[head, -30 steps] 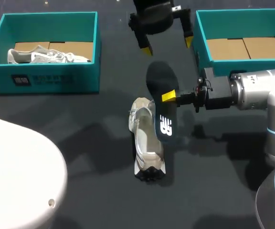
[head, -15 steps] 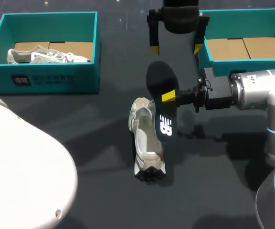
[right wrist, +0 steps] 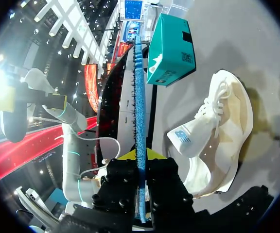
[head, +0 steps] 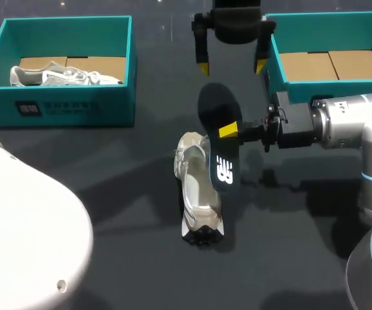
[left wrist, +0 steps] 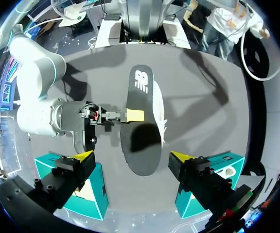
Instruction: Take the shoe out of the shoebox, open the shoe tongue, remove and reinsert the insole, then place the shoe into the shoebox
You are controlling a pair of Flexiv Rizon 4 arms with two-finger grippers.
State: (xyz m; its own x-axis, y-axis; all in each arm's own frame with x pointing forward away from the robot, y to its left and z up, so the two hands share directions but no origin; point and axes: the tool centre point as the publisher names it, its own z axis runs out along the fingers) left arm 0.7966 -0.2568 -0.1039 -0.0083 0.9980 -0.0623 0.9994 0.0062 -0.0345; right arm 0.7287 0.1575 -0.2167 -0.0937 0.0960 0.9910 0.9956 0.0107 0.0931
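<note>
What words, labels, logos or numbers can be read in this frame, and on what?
No text here can be quoted.
On the insole: a white brand mark only, no other words.
On the shoe tongue: a blue brand mark, blurred.
On the left shoebox, front wall: white label print, too small to read.

This is a robotics lab or test cell rather than a home or shop. A dark grey table (head: 108, 194) is laid out like a staged trial, with the left shoebox (head: 63, 106) and the right shoebox (head: 328, 32), matching teal ones, at its far corners and a pale shoe (head: 196, 187) between them. Two machine arms flank it, the white left arm (head: 24, 239) and the silver right arm (head: 347, 123).
</note>
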